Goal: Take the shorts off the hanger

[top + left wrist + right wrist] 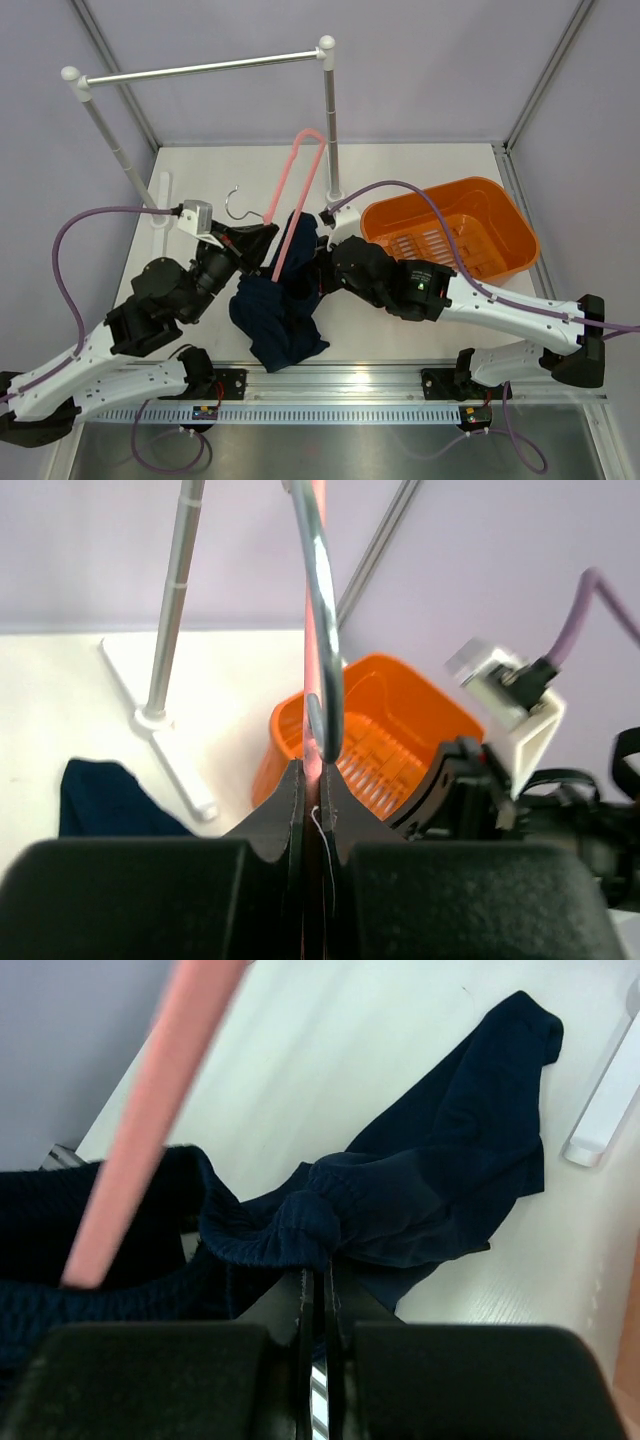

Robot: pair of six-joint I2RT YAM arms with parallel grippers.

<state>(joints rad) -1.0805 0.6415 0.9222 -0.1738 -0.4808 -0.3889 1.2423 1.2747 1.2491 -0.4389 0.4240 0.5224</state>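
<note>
No word, brand, number or sign can be read in any of the three views. On the perforated rail (330, 412) at the near edge, the left sticker (207, 411) and the right sticker (470, 417) show only specks of colour, too small to make out.

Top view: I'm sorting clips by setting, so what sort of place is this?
Probably a robot lab test cell, not a home: a white table boxed in by plain lilac walls, a left arm and right arm bolted at its near edge, and a clothes rail and orange tub as props.
</note>
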